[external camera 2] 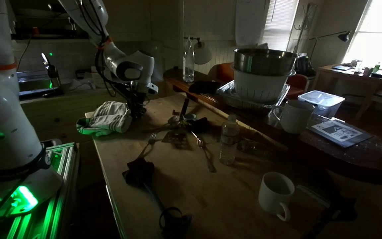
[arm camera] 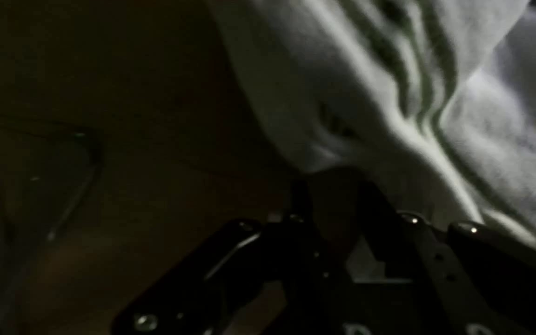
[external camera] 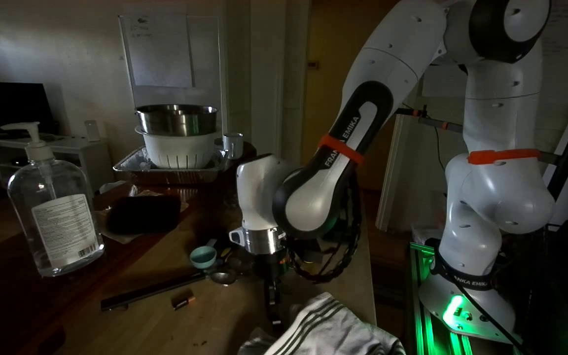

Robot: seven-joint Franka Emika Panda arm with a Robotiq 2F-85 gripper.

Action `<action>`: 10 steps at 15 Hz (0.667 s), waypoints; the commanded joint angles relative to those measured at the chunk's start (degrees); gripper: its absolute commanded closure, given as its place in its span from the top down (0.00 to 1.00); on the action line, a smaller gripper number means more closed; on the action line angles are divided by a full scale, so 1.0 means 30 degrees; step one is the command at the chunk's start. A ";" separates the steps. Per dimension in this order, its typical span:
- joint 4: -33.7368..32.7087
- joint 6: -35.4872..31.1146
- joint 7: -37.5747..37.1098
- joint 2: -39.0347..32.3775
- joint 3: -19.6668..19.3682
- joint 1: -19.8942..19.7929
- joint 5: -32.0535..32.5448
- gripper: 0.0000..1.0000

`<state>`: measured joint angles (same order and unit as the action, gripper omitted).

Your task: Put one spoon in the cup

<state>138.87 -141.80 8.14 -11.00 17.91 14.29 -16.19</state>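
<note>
1. Striped towel (external camera: 333,325) bunches just beside my gripper (arm camera: 333,195), toward the robot's base (external camera: 479,328).
2. Jaws parted, my gripper grasps nothing I can see.
3. Teal cup (external camera: 203,257) sits away from base.
4. One spoon (external camera: 223,277) lies between gripper and cup; handle lost in darkness, its heading and long axis I can't tell.

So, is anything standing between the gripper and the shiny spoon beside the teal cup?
Nothing visible, though the light is dim: in an exterior view only shadowed tabletop shows between the gripper and the shiny spoon. The striped towel lies close by the gripper, on the side away from the spoon.
</note>
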 commanded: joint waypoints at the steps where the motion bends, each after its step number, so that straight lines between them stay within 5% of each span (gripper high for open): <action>1: 0.0780 -0.0750 -0.3166 0.1295 -0.1447 -0.0043 0.2751 0.65; 6: 0.0241 -0.1548 -0.6565 0.0738 -0.3065 -0.0406 0.5683 1.00; 10: -0.0172 -0.1885 -0.9663 0.0245 -0.3982 -0.0395 0.7652 1.00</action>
<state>139.28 -145.81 -14.03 -8.78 7.25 12.97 3.06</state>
